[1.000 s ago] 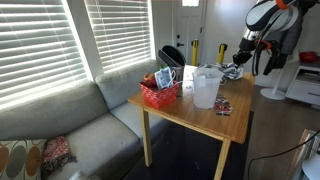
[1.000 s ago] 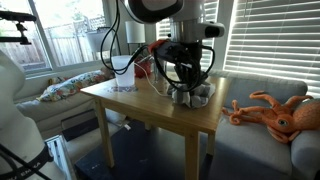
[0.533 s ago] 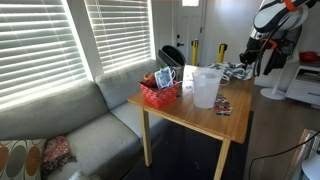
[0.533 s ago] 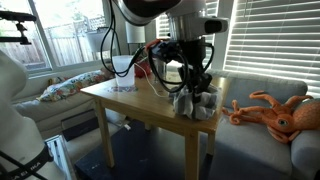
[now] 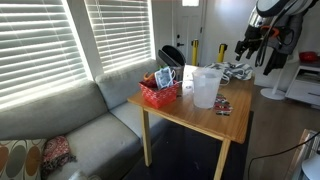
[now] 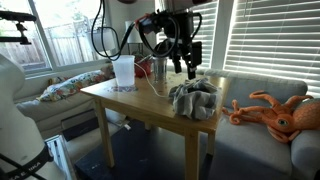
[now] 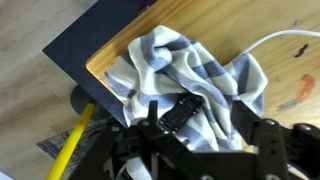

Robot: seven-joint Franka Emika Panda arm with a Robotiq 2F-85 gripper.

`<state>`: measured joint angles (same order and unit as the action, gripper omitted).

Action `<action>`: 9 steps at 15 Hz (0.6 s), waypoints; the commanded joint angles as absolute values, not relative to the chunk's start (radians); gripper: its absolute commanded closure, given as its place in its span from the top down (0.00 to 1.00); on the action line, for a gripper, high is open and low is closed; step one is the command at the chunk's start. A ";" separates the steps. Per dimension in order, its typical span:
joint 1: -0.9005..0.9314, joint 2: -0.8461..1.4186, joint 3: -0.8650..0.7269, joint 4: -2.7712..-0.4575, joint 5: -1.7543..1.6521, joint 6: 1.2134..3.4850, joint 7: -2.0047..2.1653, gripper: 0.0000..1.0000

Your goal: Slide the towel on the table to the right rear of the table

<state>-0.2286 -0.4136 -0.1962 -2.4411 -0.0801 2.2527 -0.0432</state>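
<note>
The towel [image 7: 190,65], white with blue-grey stripes, lies crumpled on the corner of the wooden table [image 7: 285,125]. It shows in both exterior views, at the table's far corner [image 5: 237,72] and at its near corner [image 6: 195,98]. My gripper [image 6: 185,62] hangs above it, clear of the cloth, and also shows in an exterior view [image 5: 248,45]. In the wrist view the gripper [image 7: 200,118] is open, its two dark fingers [image 7: 152,115] spread over the towel and gripping nothing. A dark oblong shape sits between them; I cannot tell what it is.
A red basket [image 5: 160,93] and a clear pitcher [image 5: 205,87] stand on the table, with a small item [image 5: 223,107] near its front edge. A white cable [image 7: 285,38] runs along the tabletop. An orange octopus toy [image 6: 275,112] lies on the couch beside the table.
The gripper was shut on the towel a second ago. It has since opened, let go and risen above the towel, which now stays at the table corner.
</note>
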 commanded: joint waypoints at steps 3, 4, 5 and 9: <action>-0.141 -0.475 -0.102 -2.327 -0.094 2.023 -0.059 1.00; -0.127 -0.468 -0.086 -2.303 -0.105 1.979 -0.064 1.00; -0.116 -0.463 -0.076 -2.284 -0.112 1.940 -0.071 1.00; -0.090 -0.467 -0.079 -2.292 -0.093 1.947 -0.075 1.00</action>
